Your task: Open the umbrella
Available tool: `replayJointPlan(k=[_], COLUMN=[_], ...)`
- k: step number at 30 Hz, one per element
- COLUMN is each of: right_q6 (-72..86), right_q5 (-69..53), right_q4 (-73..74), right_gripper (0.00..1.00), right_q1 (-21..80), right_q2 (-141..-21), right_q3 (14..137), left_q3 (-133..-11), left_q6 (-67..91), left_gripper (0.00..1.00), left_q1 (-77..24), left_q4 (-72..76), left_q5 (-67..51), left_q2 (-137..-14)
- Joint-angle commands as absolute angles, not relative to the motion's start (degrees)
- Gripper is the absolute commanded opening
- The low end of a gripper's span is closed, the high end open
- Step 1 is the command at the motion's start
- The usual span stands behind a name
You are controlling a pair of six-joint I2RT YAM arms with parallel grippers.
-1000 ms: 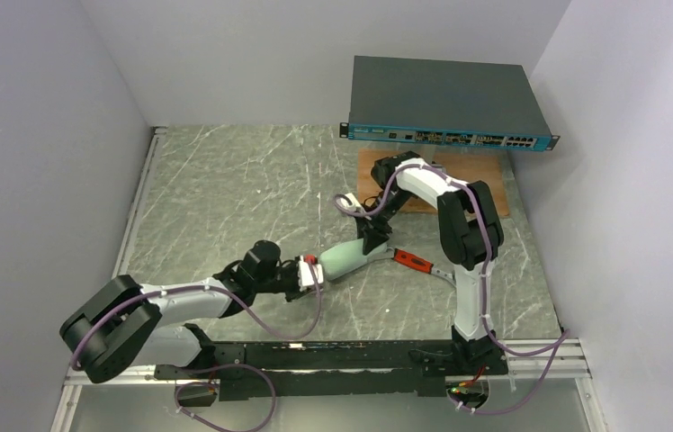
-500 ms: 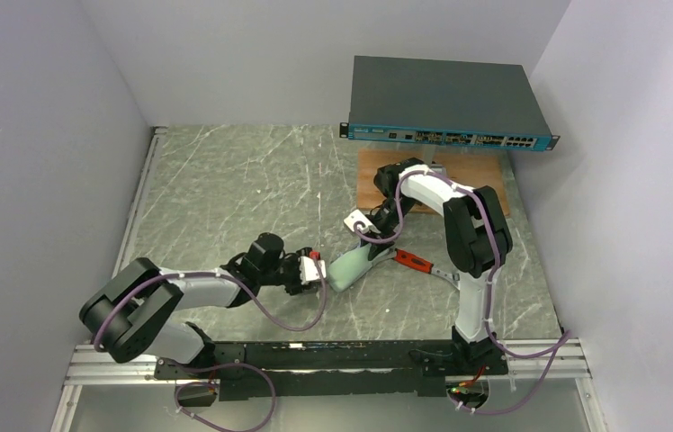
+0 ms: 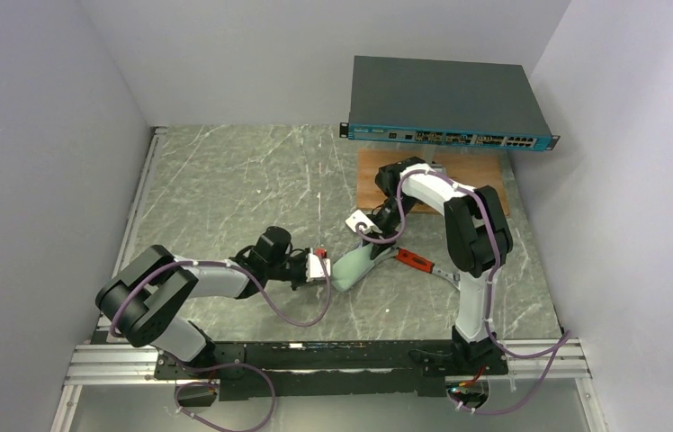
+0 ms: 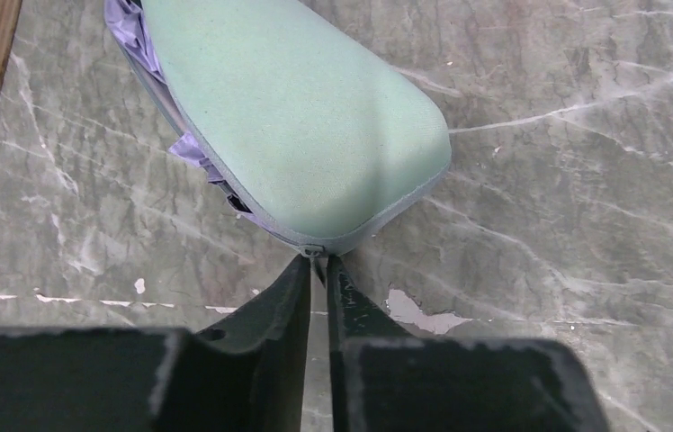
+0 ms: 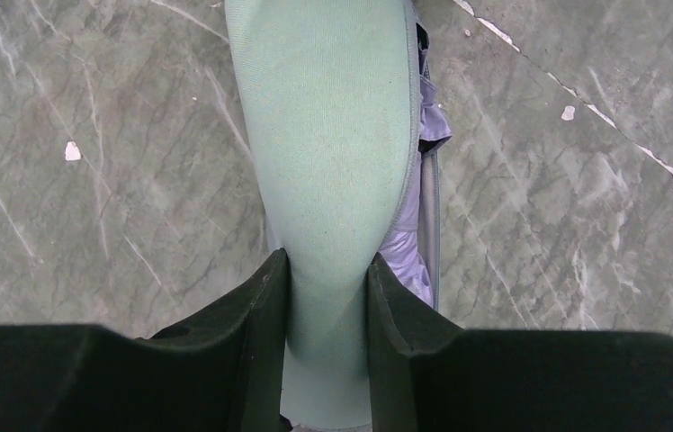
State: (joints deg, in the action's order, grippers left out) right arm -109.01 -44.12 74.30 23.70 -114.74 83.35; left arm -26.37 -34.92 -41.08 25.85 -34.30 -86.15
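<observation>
A mint-green oblong case (image 3: pixel 354 263) lies on the marble table, partly unzipped along one side. The umbrella's lavender fabric (image 4: pixel 191 148) bulges from the open seam and also shows in the right wrist view (image 5: pixel 409 243); its shaft and handle are hidden. My left gripper (image 3: pixel 322 267) is at the case's near rounded end (image 4: pixel 297 117), shut (image 4: pixel 319 265) on the small zipper pull (image 4: pixel 317 254). My right gripper (image 3: pixel 378 236) is shut (image 5: pixel 327 270) on the far narrow end of the case (image 5: pixel 324 135).
A dark network switch (image 3: pixel 445 103) stands at the back right over a wooden board (image 3: pixel 486 171). A red-handled tool (image 3: pixel 414 262) lies just right of the case, by the right arm. White walls close in left, back and right.
My left arm has swung rightwards, its gripper still at the case's near end. The case has turned more towards upright in the view. My right gripper shifted slightly towards the front with its end.
</observation>
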Motion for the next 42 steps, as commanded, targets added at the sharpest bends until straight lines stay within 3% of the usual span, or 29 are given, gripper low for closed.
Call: replayJointPlan(k=[1, 2, 3, 13, 25, 34, 42], right_q6=[-110.41, -110.17, -109.99, -101.72, -85.36, -47.22, -22.49], right_q5=[-43.97, -43.95, -43.82, -43.45, -44.14, -42.74, -38.68], right_q4=[76.63, 76.45, 76.27, 71.74, 61.61, 41.70, 25.07], right_gripper=[0.00, 0.00, 0.00, 0.00, 0.00, 0.00, 0.00], right_q1=[23.82, 23.86, 23.83, 23.76, 23.78, 23.83, 25.95], right_q2=[-115.97, -116.01, -116.08, -117.88, -116.01, -110.67, -105.73], right_q3=[84.11, 84.17, 84.20, 86.04, 84.22, 77.76, 68.10], left_q3=[-28.63, -28.46, -28.15, -22.30, -22.01, -22.56, -24.96], left_q6=[-35.16, -34.85, -34.29, -33.92, -17.67, -5.69, -1.97], left_gripper=[0.09, 0.01, 0.00, 0.00, 0.00, 0.00, 0.00], left_q1=[-40.84, -40.82, -40.84, -45.29, -50.39, -48.77, -45.90], left_q4=[27.45, 27.30, 27.12, 26.62, 28.74, 30.07, 31.07], left_q5=[-38.08, -38.26, -38.24, -35.14, -23.94, -7.12, -8.09], left_q2=[-86.13, -85.75, -85.14, -79.13, -79.06, -77.65, -80.26])
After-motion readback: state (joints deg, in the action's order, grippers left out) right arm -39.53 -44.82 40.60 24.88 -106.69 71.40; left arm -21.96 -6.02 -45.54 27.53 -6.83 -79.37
